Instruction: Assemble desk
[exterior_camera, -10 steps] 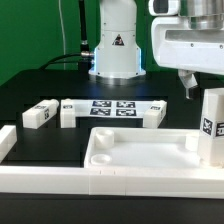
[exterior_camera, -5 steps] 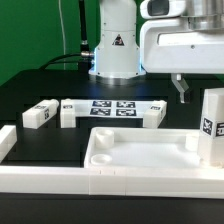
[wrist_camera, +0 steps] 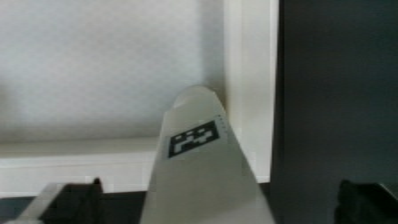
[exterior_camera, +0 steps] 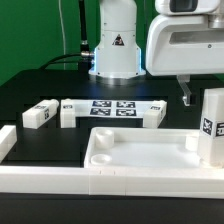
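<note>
The fingers point(wrist_camera: 63, 205) hang spread open and empty around the top of the upright desk leg point(exterior_camera: 211, 125), which stands between them, its long axis vertical.

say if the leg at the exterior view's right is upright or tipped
Upright: the leg stands on end, taller than wide, rising above the tabletop.

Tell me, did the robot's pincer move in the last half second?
Yes. The pincer slid a little toward the exterior view's right, away from the white robot base behind it.
</note>
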Controlling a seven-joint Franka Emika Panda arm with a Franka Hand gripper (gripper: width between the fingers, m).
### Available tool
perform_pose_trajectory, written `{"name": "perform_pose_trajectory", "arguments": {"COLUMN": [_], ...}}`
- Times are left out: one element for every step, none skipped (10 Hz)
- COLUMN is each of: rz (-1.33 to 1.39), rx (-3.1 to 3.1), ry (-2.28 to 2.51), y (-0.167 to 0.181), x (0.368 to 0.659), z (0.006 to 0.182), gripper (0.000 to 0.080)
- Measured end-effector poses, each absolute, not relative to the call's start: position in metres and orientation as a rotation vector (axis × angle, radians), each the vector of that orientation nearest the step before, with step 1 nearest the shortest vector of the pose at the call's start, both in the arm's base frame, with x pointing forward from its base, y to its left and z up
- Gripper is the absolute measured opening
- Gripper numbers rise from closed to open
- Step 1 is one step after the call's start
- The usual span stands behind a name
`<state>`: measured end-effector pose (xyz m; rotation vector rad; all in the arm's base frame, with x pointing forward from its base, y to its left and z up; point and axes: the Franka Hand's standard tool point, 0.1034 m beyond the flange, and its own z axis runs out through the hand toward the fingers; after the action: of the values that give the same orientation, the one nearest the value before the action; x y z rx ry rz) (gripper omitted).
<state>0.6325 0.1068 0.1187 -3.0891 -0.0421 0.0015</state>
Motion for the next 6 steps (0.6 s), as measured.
{"name": "perform_pose_trajectory", "arguments": {"rz": [-0.007,-0.007,-0.005,-0.006,-0.006,-0.006], "rx": [-3.090,-3.086,-3.082,-3.082,-3.082,-3.082], "ry": [-0.228,-0.316,-0.345,-0.345,-0.344,-0.344], "y": [0.1062,0.1061,0.1061,0.1059,0.1059,0.1058], "x": [0.6335,0.6338,0.6339,0.6339,0.6339,0.6340], "z": [0.1196,0.1201,0.1206,0.1204,0.1204,0.1204], "gripper": [0.0649,0.0649,0.0620,0.0484,0.0484,0.0330]}}
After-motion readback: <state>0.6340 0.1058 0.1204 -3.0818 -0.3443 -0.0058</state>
